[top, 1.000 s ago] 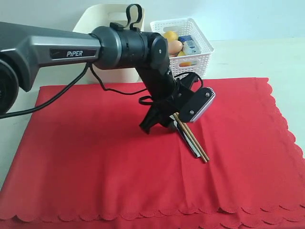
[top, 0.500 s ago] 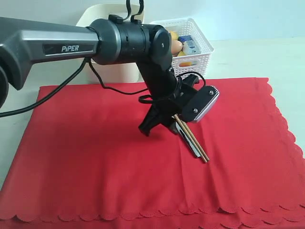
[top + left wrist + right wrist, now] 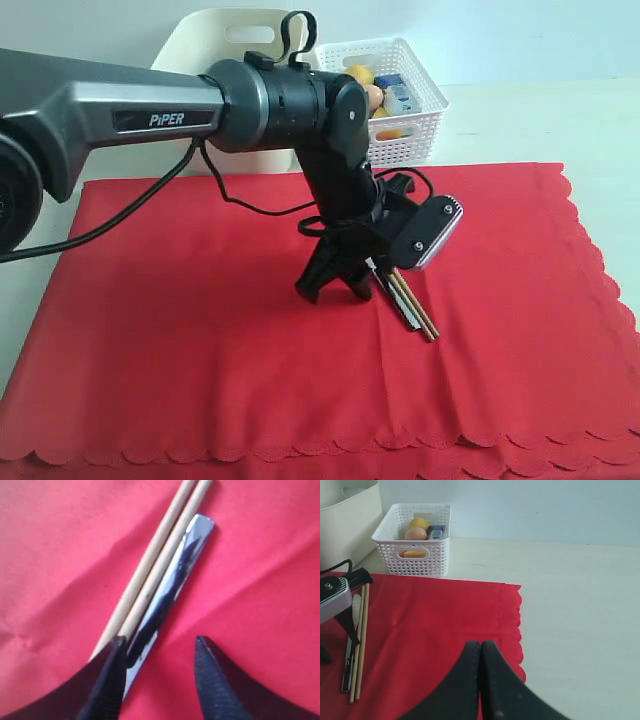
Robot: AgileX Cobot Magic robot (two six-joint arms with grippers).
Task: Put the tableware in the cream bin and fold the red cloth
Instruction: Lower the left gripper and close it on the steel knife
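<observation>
Black fingers [image 3: 112, 675] of the left claw [image 3: 157, 652] stand apart, tips down at the red cloth [image 3: 190, 340], with nothing clamped between them; whether the tips press the fabric I cannot tell. Steel shows in the gap: the knife [image 3: 172, 570] runs in between the fingers, close against one of them; the pair of chopsticks [image 3: 150, 565] lies flat along the knife, touching it, and ends at that same finger. Knife and chopsticks rest slantwise a little right of the cloth's middle; the cloth is spread flat on the desk [image 3: 560, 120], its scalloped hem along the near and right edges. Past the cloth's far edge stands the cream bin [image 3: 200, 45]; just beside it sits a white basket [image 3: 420, 105] holding a lemon [image 3: 358, 73] and a milk carton [image 3: 398, 95]. The right claw [image 3: 480, 644] has its fingers pressed together on nothing, above the cloth near a scalloped edge.
</observation>
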